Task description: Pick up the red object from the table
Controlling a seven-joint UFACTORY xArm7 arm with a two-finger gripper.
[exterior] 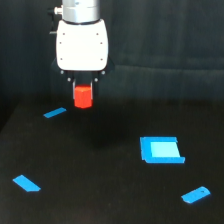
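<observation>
The red object (83, 96) is a small chunky red-orange block hanging in the air at the upper left of the exterior view, above the black table (100, 165). My gripper (83, 90) with its white body comes down from the top and is shut on the block's upper part. Its dark fingers are mostly hidden against the dark backdrop. The block's lower half shows free below the gripper, well clear of the surface.
Flat blue pieces lie on the table: a thin strip (54, 113) at the left just below the gripper, a large rectangle (161, 150) at the right, a slanted piece (26, 183) at the lower left and another (196, 195) at the lower right. A dark curtain hangs behind.
</observation>
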